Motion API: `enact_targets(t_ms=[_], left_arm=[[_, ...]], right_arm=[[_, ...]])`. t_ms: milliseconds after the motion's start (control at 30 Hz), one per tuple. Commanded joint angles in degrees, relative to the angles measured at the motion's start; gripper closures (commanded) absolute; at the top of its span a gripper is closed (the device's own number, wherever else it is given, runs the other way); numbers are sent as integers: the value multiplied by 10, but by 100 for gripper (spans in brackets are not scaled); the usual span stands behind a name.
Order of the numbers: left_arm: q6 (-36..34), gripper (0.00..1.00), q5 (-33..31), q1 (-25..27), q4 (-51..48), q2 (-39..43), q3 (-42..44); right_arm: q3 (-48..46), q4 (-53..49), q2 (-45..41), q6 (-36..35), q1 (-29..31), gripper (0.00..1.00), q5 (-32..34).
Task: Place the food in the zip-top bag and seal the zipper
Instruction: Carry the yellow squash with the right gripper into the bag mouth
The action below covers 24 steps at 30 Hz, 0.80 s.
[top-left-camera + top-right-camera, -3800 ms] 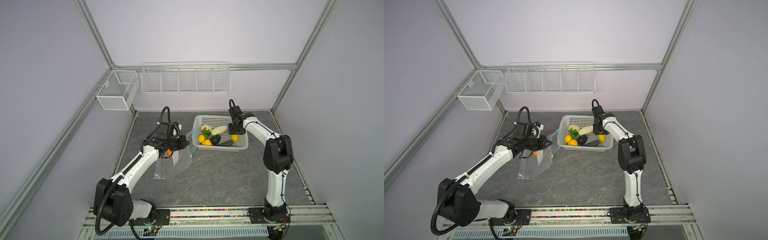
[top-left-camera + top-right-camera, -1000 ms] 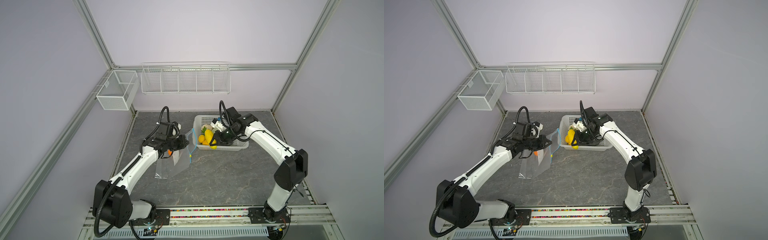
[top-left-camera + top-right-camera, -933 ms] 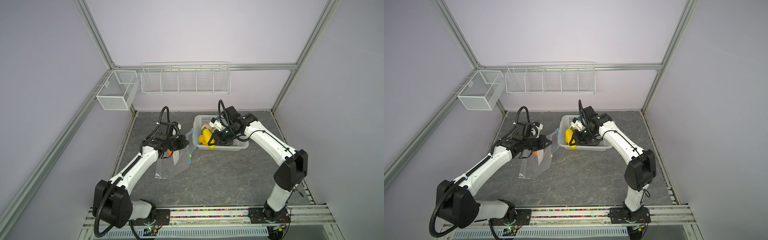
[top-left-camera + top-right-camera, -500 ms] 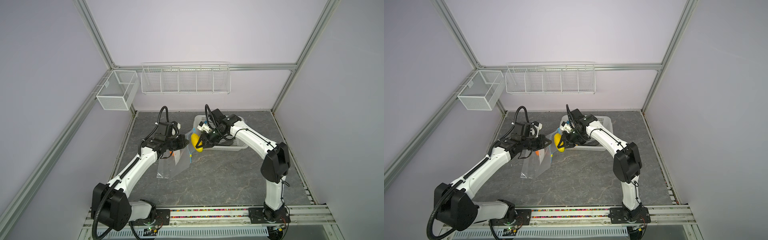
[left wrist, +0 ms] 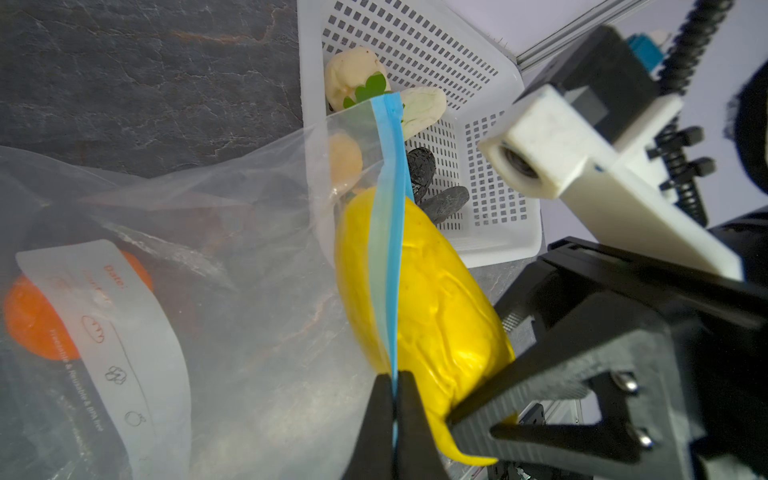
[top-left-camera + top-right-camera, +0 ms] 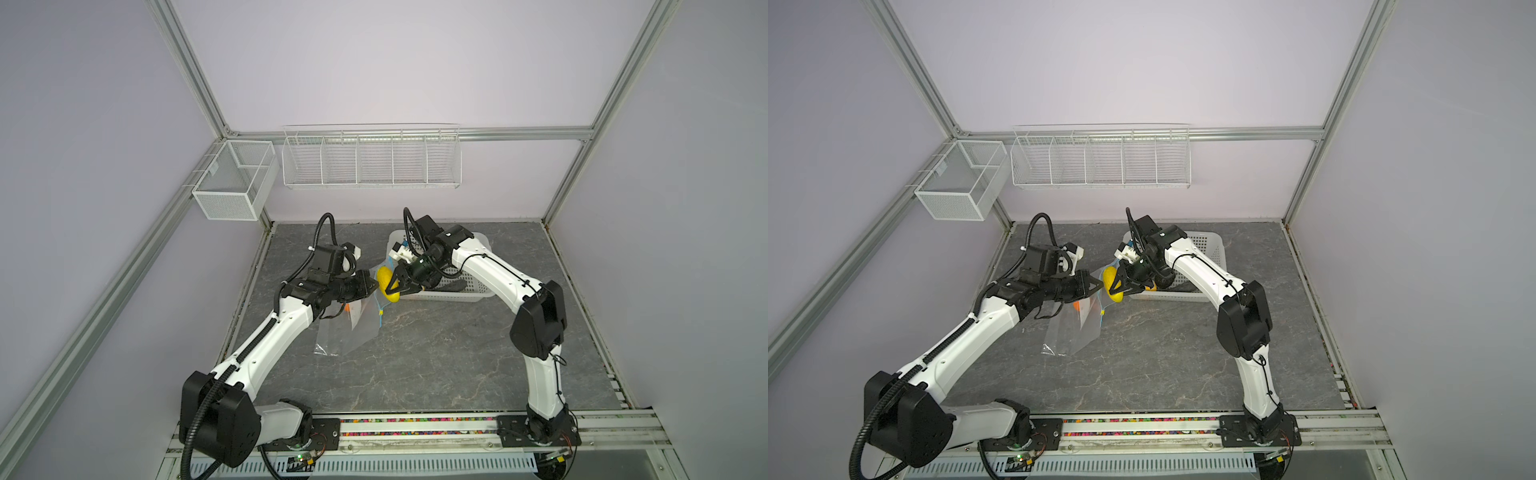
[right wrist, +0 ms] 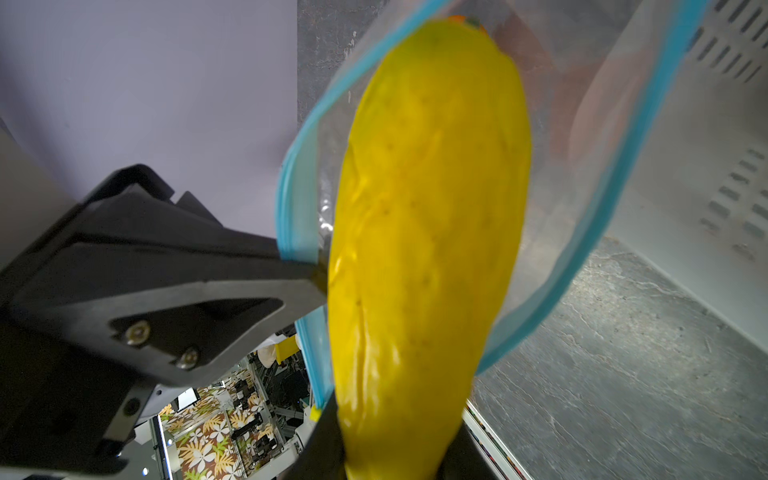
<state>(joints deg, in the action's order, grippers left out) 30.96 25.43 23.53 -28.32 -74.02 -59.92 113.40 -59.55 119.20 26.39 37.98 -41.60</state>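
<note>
Left tool pinches the zipper; right tool grips one yellow pepper.

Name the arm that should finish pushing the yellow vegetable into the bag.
Right. The right gripper grips the yellow vegetable, whose tip sits inside the open mouth of the zip-top bag. The left gripper is shut on the zipper, holding that mouth up, so it should not let go.

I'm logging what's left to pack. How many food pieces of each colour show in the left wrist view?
Yellow: 1, the pepper
Orange: 2, the orange and a paler piece
White: 2, cauliflower and cabbage
Dark: 2, avocado and another piece
Green: 1, leaves
Total: 8
</note>
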Motion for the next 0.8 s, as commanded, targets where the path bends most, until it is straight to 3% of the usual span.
enact_targets(t_ms=[0,467,767], left_arm=[[-3,100,6,2,9,14,7],[5,100,18,2,22,11,11],[7,100,20,2,24,13,15]], right_arm=[[22,-30,12,6,4,76,-4],[44,11,32,59,11,73,34],[48,33,37,79,14,66,47]])
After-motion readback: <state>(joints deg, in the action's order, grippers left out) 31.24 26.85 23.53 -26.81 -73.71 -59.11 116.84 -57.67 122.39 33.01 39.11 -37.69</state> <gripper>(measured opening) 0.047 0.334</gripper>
